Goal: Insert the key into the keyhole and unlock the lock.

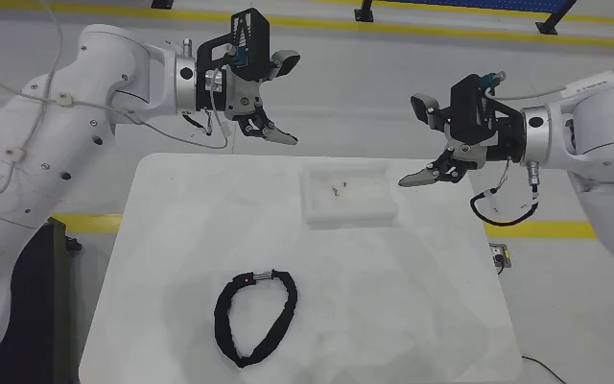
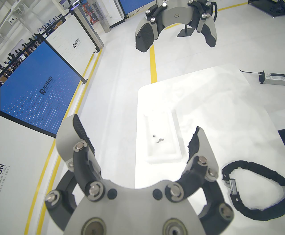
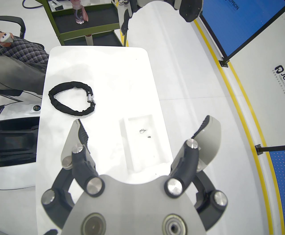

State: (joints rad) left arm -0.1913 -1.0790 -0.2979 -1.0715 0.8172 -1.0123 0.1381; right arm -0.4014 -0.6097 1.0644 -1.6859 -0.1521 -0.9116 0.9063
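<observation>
Noted right gripper (image 3: 142, 120) above one end of glossy white round-cornered counter (image 3: 100, 66), jaws spread wide. Logged shallow white rectangular tray (image 3: 155, 153) on counter, just under gripper; inside it small metal key on wire ring (image 3: 142, 130), tiny dark speck (image 3: 149, 136) just beside. Found black fabric-sleeved chain lock (image 3: 71, 84) lying looped on counter, apart from tray, ends meeting at short silver barrel (image 3: 89, 98). Spotted left gripper (image 3: 157, 17) beyond far end, jaws apart.
</observation>
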